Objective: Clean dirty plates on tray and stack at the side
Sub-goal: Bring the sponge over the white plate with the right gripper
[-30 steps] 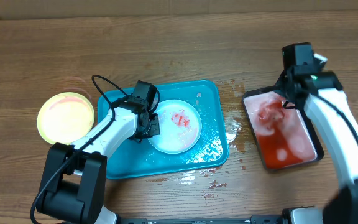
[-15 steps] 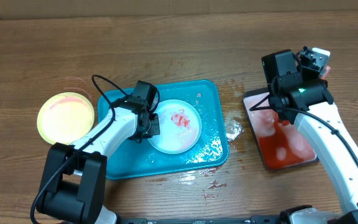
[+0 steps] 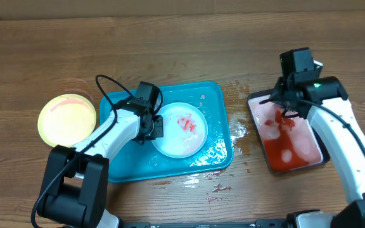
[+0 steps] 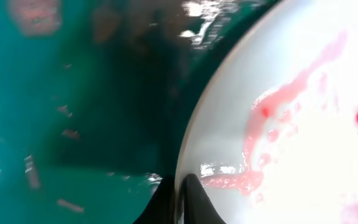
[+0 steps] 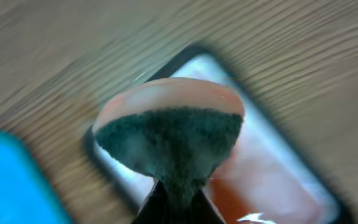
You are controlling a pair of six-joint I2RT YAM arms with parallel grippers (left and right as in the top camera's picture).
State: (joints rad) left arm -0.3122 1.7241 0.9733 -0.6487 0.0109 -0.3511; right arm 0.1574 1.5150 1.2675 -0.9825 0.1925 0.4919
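Right tool: sponge over sauce tray.

No text, label, brand, number or sign can be read in any view.
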